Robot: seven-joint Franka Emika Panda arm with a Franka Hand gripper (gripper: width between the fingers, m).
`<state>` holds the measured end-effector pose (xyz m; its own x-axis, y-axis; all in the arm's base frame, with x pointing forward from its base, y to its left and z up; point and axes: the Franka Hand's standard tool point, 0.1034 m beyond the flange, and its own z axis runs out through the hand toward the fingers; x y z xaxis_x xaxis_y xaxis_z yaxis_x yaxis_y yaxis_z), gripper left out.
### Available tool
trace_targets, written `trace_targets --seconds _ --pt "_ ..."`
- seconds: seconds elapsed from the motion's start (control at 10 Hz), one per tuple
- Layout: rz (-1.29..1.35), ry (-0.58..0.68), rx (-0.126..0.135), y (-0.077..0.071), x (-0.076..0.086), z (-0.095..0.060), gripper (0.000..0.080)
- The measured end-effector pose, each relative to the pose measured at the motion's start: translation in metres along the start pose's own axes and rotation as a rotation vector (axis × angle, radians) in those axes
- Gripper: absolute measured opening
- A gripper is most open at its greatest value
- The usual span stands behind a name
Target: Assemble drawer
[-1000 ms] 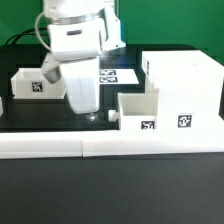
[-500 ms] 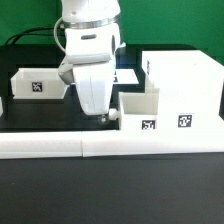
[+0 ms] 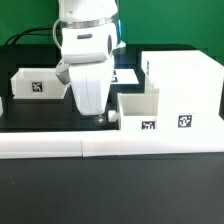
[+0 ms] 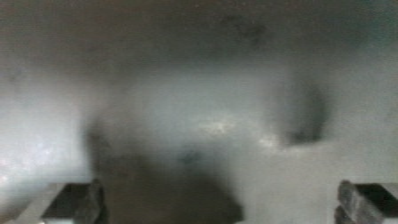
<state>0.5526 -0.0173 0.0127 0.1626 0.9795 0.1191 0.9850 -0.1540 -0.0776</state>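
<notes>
A large white drawer case [image 3: 187, 82] stands at the exterior view's right, with a marker tag on its front. A smaller open-topped white drawer box [image 3: 139, 109], also tagged, sits against its left side. My gripper [image 3: 99, 118] points down just off the small box's left wall, low over the black table. In the wrist view the picture is badly blurred. The fingertips [image 4: 68, 204] show only at the two lower corners, wide apart, so the gripper is open with nothing held between them.
Another tagged white drawer box [image 3: 34, 83] stands at the exterior view's left. The marker board [image 3: 126, 75] lies behind the arm, mostly hidden. A low white wall [image 3: 110, 148] runs along the table's front edge.
The arm has moved toward the exterior view's right, bringing the gripper close to the small drawer box's left wall. The parts have not moved.
</notes>
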Motion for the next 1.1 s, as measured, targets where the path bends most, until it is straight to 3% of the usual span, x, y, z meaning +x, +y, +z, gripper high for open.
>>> trace_targets --seconds 0.3,0.6,1.1 --pt "-0.112 0.0 0.001 0.001 -0.003 -0.001 0.0649" --pt "-0.086 -0.024 0.03 0.004 0.005 -0.004 0.0649" --pt "0.042 -0.04 0.023 0.003 0.011 -0.002 0.0649"
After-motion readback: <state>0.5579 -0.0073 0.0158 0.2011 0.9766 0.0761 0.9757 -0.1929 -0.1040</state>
